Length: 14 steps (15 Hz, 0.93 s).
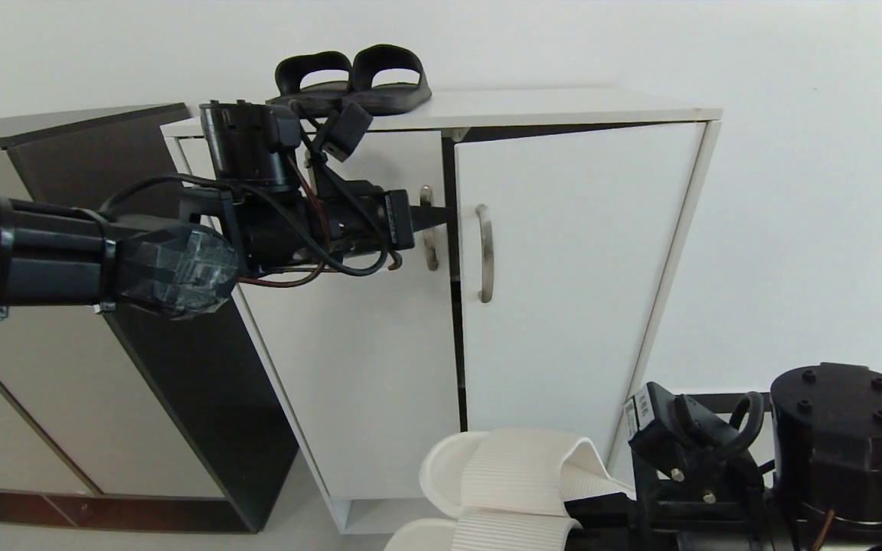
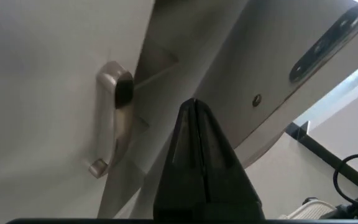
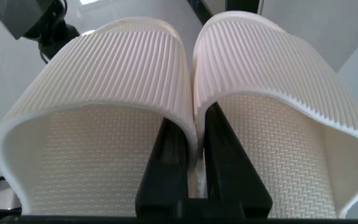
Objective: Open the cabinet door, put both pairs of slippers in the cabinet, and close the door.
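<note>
You're facing a plain white wall (image 1: 793, 229) with a white cabinet (image 1: 579, 103) standing against it and pale floor (image 1: 288, 528) below.

Your left gripper (image 1: 445, 220) has its fingers pressed together into one thin blade. The tips sit at the dark seam between the two doors, level with the upper part of the handles. The left door's handle (image 1: 429, 229) is just beside the tips on one side, and the right door's handle (image 1: 485, 252) is just beside them on the other. The right door (image 1: 579, 268) sits slightly out of line with the left door (image 1: 364, 344), with a dark gap along its top and inner edge.

Your right gripper (image 3: 196, 158) is low and in front of the cabinet's base. It is clamped on the white slippers (image 1: 517, 474), with one finger inside each ribbed strap and the two neighbouring strap walls squeezed between them.

The black slippers (image 1: 353, 76) rest side by side on the cabinet top, above the left door and near its front edge. A dark cabinet (image 1: 204, 383) stands against the white one on your left.
</note>
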Available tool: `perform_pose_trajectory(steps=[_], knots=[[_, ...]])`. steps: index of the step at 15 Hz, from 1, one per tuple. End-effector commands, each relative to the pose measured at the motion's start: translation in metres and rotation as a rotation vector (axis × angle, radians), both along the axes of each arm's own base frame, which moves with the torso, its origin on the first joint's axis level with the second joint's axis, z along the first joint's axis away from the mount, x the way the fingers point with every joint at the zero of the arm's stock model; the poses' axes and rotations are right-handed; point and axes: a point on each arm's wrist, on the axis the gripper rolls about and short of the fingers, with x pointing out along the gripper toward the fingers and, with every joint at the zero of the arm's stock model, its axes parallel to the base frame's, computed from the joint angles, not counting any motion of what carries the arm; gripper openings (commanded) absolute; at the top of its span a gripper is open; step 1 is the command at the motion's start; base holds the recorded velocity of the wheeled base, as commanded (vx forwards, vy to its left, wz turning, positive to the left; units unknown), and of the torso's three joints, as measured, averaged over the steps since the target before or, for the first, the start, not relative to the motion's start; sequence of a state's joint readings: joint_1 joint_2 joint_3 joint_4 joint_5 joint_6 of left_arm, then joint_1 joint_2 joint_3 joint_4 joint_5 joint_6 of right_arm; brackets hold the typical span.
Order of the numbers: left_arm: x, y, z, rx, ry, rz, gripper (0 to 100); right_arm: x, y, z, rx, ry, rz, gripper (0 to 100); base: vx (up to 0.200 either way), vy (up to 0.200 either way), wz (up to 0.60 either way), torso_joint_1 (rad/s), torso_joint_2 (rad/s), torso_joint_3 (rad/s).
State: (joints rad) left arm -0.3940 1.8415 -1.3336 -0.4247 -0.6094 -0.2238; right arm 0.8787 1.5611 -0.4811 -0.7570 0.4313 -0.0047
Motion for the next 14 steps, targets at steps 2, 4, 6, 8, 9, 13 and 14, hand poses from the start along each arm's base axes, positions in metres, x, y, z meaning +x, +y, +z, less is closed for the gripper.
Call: perform_pose_trajectory(steps=[2, 4, 6, 8, 9, 13, 14], knots=[[-0.003, -0.013, -0.006, 0.009, 0.012, -0.025, 0, -0.007, 0.006, -0.001, -0.024, -0.003, -0.022, 0, -0.200, 0.000, 0.00, 0.005, 0.00, 0.002], [-0.018, -0.029, -0.006, 0.018, 0.014, -0.027, 0, -0.009, 0.006, 0.001, -0.013, 0.007, -0.029, 0, -0.200, 0.000, 0.00, 0.010, 0.00, 0.005], [-0.046, -0.049, -0.006, 0.020, 0.009, -0.086, 0, -0.012, 0.005, 0.004, -0.006, 0.008, -0.023, 0, -0.200, 0.000, 0.00, 0.000, 0.00, 0.005], [-0.066, -0.068, -0.004, 0.005, -0.010, -0.152, 0, -0.016, 0.005, 0.004, -0.015, 0.016, -0.012, 0, -0.200, 0.000, 0.00, 0.005, 0.00, 0.002], [-0.070, -0.072, -0.004, 0.004, -0.009, -0.167, 0, -0.017, 0.004, 0.004, -0.017, 0.017, -0.009, 0, -0.200, 0.000, 0.00, -0.002, 0.00, 0.007], [-0.069, -0.060, 0.001, -0.006, -0.029, -0.075, 0, -0.009, 0.005, 0.008, -0.005, 0.012, -0.052, 0, -0.200, 0.000, 0.00, 0.004, 0.00, 0.004], [-0.071, -0.050, 0.005, -0.011, -0.056, 0.015, 0, -0.001, 0.010, 0.011, -0.001, 0.018, -0.140, 0, 0.000, 0.000, 0.00, 0.000, 0.00, 0.000]])
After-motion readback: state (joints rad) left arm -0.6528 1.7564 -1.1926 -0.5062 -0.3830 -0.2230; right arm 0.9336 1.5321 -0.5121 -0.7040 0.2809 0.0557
